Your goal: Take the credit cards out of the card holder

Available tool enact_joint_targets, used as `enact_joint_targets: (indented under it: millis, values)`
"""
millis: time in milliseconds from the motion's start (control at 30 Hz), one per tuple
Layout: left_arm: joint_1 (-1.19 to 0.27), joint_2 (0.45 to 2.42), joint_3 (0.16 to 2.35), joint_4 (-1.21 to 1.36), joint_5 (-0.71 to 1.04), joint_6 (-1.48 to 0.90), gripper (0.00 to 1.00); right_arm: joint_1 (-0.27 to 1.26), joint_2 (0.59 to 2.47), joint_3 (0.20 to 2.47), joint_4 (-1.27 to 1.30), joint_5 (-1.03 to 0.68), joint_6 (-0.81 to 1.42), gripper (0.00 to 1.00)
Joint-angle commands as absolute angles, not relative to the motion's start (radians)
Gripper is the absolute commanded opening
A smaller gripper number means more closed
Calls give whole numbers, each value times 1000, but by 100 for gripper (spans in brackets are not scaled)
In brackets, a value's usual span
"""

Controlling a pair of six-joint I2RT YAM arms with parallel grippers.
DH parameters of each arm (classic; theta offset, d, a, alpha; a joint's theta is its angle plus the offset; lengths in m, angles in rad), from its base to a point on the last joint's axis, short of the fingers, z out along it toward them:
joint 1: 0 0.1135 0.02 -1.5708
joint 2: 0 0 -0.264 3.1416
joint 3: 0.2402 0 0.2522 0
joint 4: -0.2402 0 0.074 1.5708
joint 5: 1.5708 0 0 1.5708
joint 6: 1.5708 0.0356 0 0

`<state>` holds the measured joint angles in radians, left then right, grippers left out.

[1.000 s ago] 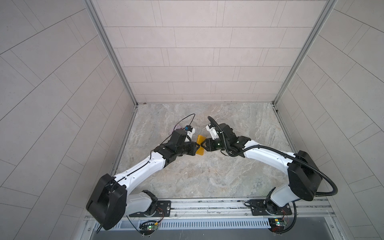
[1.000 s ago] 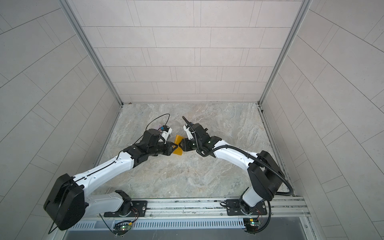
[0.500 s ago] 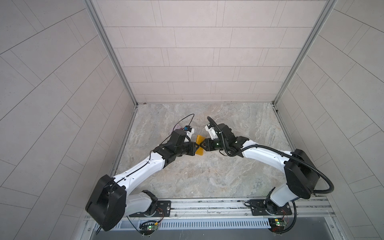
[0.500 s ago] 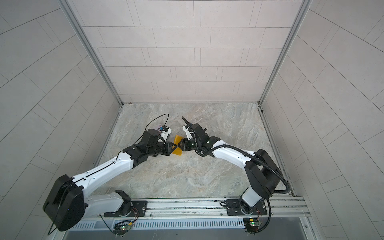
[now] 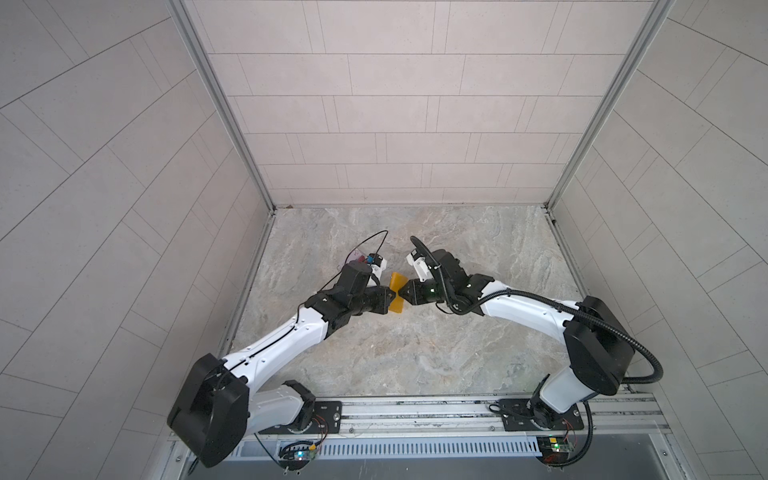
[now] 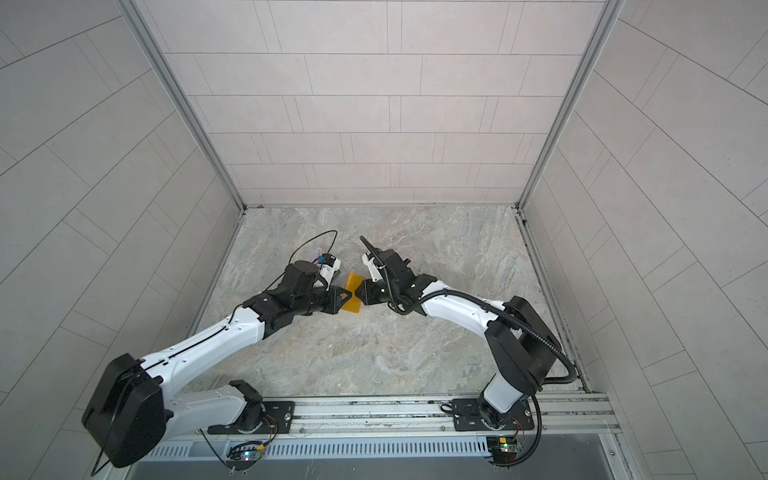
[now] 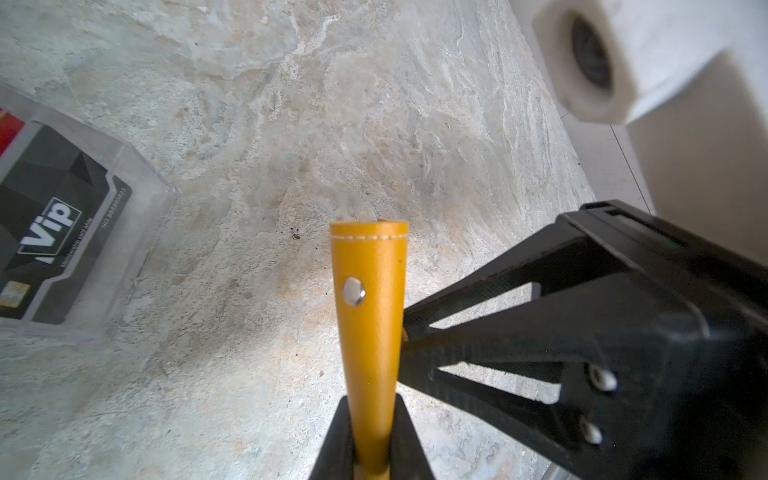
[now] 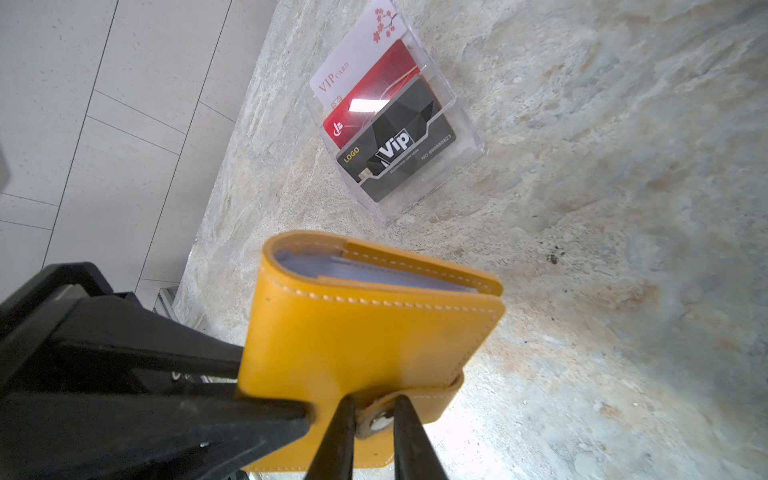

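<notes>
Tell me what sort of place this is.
Probably a robot test booth in a lab, not a home or shop. Plain panelled walls in aluminium corner posts box in a stone-pattern tabletop, and the left arm and right arm are bolted to a rail along its front edge.

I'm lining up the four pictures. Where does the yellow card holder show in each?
In a top view: holder just below centre, between left hand and right hand.
In a top view: between the hands again, slightly left of centre.
Left wrist: edge-on, close up, held by the left hand.
Right wrist: broad face, close up, snap tab nearest.
Shared landmark: clear box of cards, peeking behind the left arm in both top views.
</notes>
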<state>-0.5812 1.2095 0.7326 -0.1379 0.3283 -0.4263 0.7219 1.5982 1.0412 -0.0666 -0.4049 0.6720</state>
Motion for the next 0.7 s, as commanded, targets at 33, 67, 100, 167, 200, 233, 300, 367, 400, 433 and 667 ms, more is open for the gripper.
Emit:
enact_joint_targets:
  millis: [33, 67, 100, 167, 200, 233, 300, 367, 400, 433, 667]
  values:
    - [-586, 1170, 727, -110, 321, -407, 0, 721, 1607, 1044, -108, -365, 683, 16]
    - [-586, 1170, 727, -112, 317, -405, 0, 719, 1608, 1046, -110, -365, 683, 15]
    - [-586, 1168, 726, -114, 315, -406, 0, 721, 1608, 1045, -113, -365, 683, 15]
    - [-586, 1163, 723, -120, 307, -401, 0, 719, 1605, 1045, -117, -364, 683, 13]
    - [-586, 1160, 723, -122, 302, -399, 0, 719, 1606, 1045, -118, -363, 683, 12]
    - [-586, 1156, 723, -126, 298, -398, 0, 719, 1604, 1046, -120, -362, 683, 11]
    - [-586, 1154, 723, -132, 290, -397, 0, 720, 1601, 1044, -123, -361, 683, 10]
    - [-586, 1152, 723, -136, 281, -395, 0, 719, 1597, 1045, -127, -359, 680, 8]
    - [-587, 1153, 723, -139, 273, -395, 0, 719, 1595, 1044, -131, -356, 678, 8]
    - [-586, 1155, 723, -144, 265, -395, 0, 719, 1592, 1046, -139, -353, 670, 8]
    - [-586, 1157, 721, -150, 254, -393, 0, 717, 1564, 1064, -228, -298, 602, 8]
